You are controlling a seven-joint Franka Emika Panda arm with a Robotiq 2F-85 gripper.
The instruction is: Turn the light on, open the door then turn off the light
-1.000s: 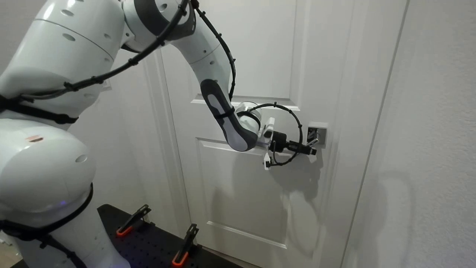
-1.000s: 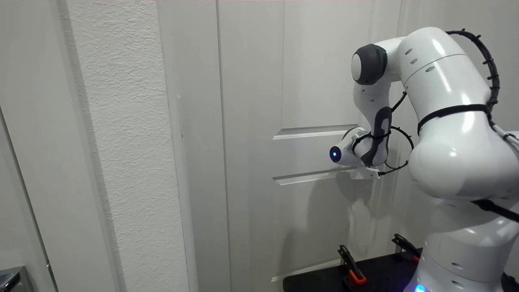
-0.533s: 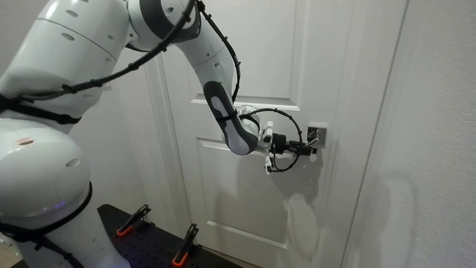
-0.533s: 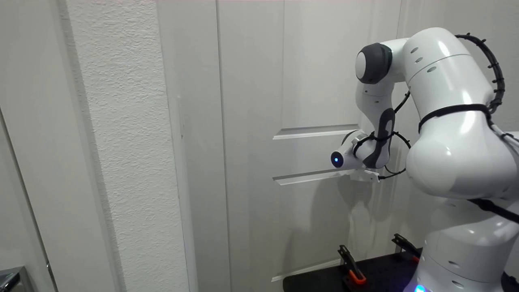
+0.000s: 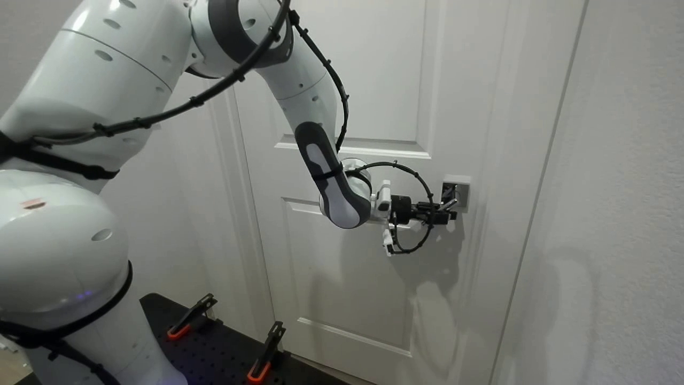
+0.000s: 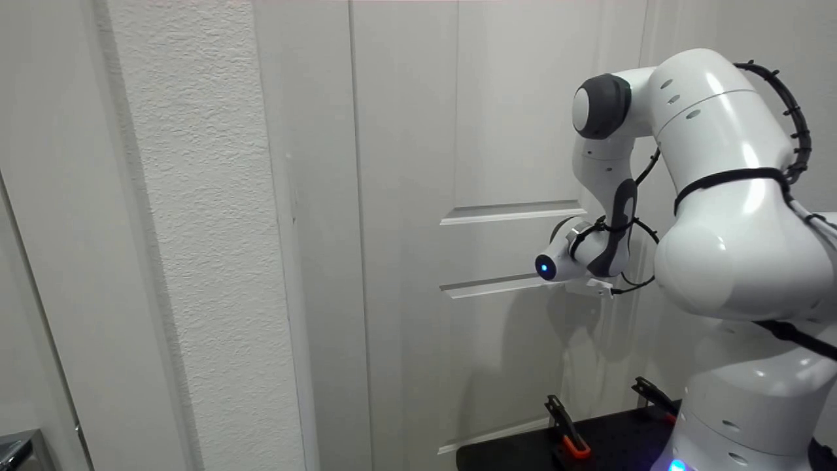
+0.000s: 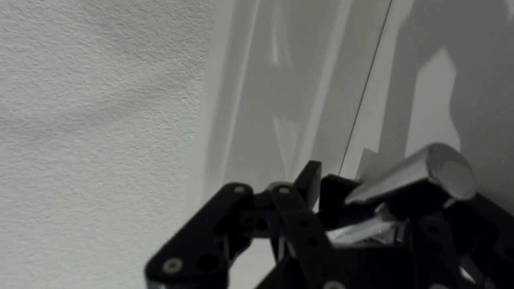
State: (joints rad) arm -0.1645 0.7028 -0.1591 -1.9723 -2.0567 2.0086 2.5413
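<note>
Though just beside the silver lever handle (image 7: 413, 172), pincer (image 7: 322, 178) with tips together

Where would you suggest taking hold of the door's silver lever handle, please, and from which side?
I'd suggest the lever handle near its free end, approached from that end, closing across its thickness: it is a slim bar, and its round end face is uncovered in the wrist view.

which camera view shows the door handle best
The wrist view: there the door handle is largest, its silver end close up, though the rest is hard to follow around the gripper. An exterior view shows it small, with its mounting plate; in an exterior view it cannot be seen, probably behind the arm.
</note>
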